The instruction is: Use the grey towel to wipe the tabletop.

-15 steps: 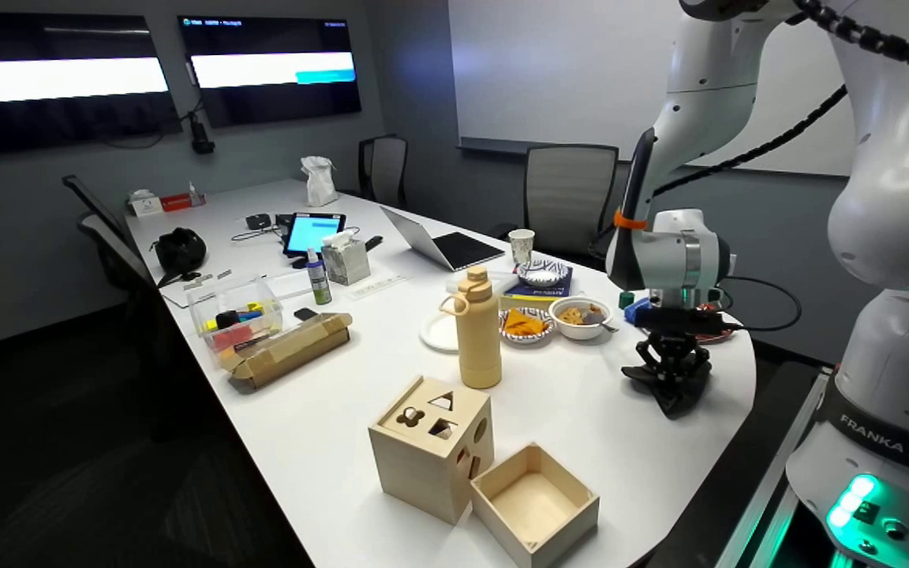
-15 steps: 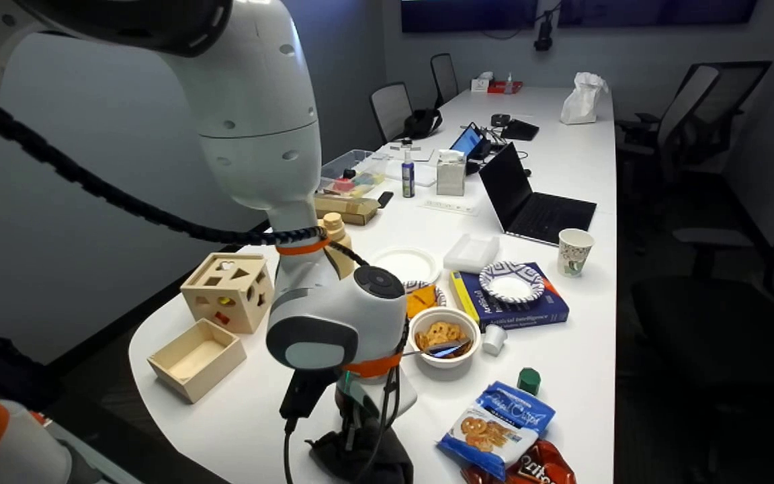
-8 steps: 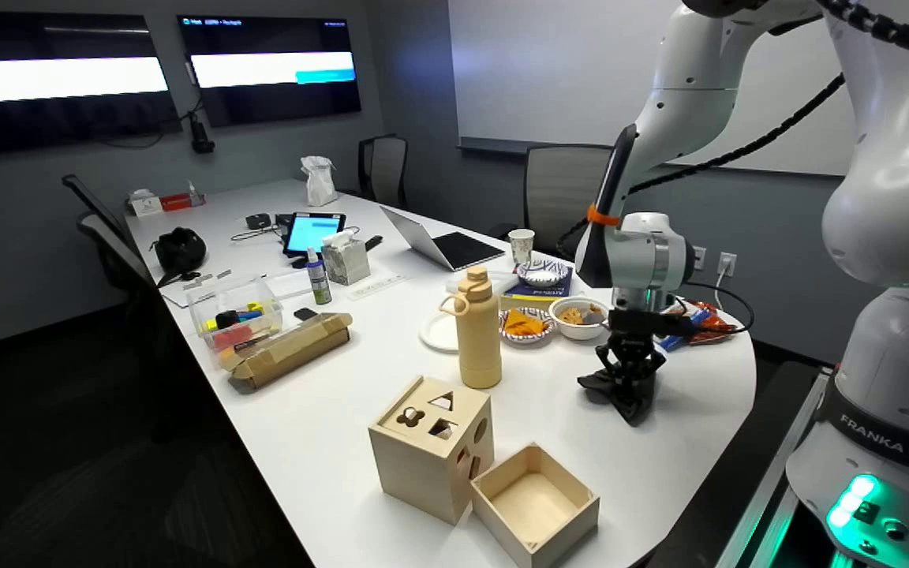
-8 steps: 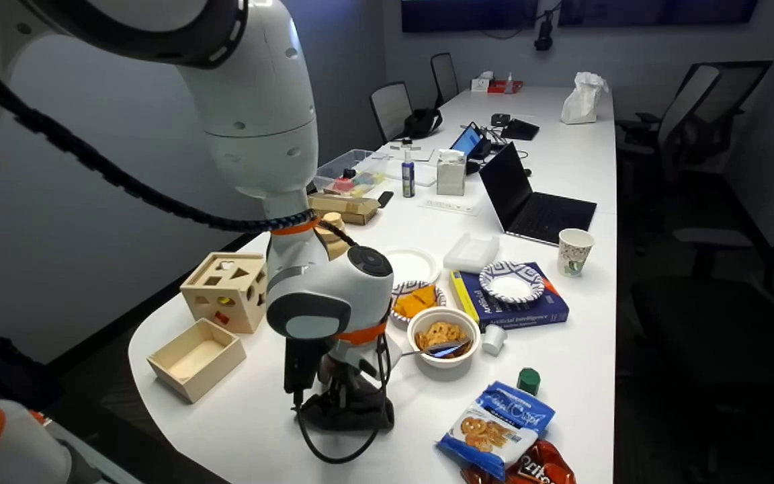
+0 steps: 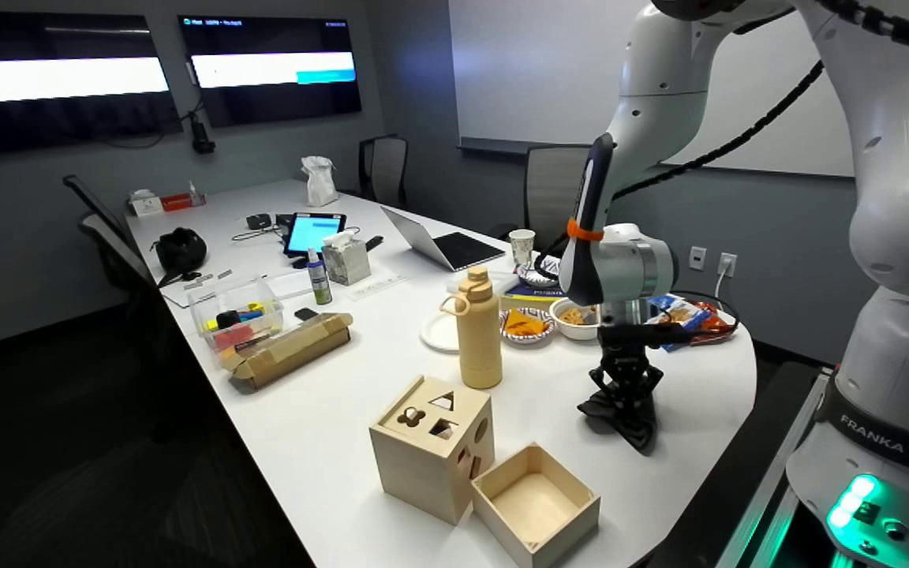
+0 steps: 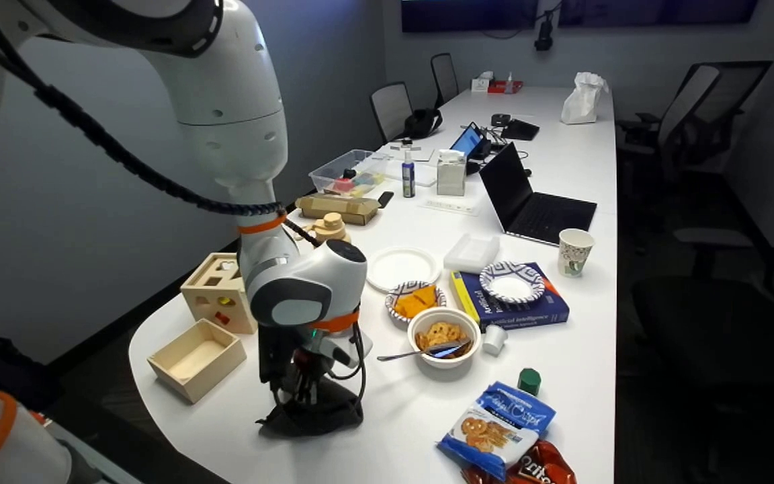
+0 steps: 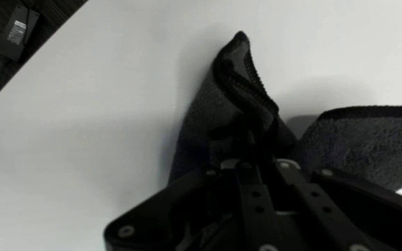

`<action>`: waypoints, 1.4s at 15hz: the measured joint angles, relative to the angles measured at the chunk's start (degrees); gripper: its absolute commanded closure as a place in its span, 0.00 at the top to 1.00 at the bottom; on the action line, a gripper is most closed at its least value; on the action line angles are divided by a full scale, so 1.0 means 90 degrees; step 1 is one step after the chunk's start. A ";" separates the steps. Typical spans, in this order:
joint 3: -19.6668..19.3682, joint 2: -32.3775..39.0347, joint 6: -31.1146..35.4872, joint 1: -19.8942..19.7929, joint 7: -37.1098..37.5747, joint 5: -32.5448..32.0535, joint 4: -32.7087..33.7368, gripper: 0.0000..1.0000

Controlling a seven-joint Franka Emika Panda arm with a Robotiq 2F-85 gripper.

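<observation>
The grey towel (image 5: 634, 430) looks dark and bunched on the white tabletop (image 5: 320, 442). It also shows in an exterior view (image 6: 323, 415) under the wrist. My gripper (image 5: 624, 388) points down and is shut on the towel's middle. In the wrist view the fingers (image 7: 248, 148) pinch the towel, and one folded corner (image 7: 204, 108) and one flatter flap (image 7: 368, 146) spread out from them. The towel's edges lie on or just above the table; exact contact is hard to tell. The fingertips are hidden in dark cloth.
A wooden shape box (image 5: 439, 450) and open wooden tray (image 5: 535, 505) stand near the towel. A yellow bottle (image 5: 480, 331), a bowl of snacks (image 6: 444, 336) with a spoon, a chips plate (image 6: 416, 300) and snack bags (image 6: 498, 427) stand around. The table edge (image 7: 30, 59) shows in the wrist view.
The gripper, still shut on the towel, has slid across the table away from the snack bags, toward the wooden boxes' side. In the last half second the towel moved toward the robot base.
</observation>
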 measured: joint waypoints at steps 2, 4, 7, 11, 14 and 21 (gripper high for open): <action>-0.0455 -0.0022 0.0001 0.0555 0.0609 -0.0045 -0.0085 0.01; -0.0902 -0.0020 -0.0001 0.0985 0.1188 -0.0153 -0.0176 0.01; -0.1195 0.0001 0.0180 0.1138 0.1454 -0.0191 -0.0241 0.01; -0.0754 -0.0037 0.0960 0.0780 0.1053 -0.0150 -0.0259 0.01; 0.0054 -0.0015 0.1415 0.0373 0.0549 -0.0149 -0.0111 0.01; 0.1493 0.0218 0.1376 -0.0201 -0.0307 -0.0152 0.0091 0.01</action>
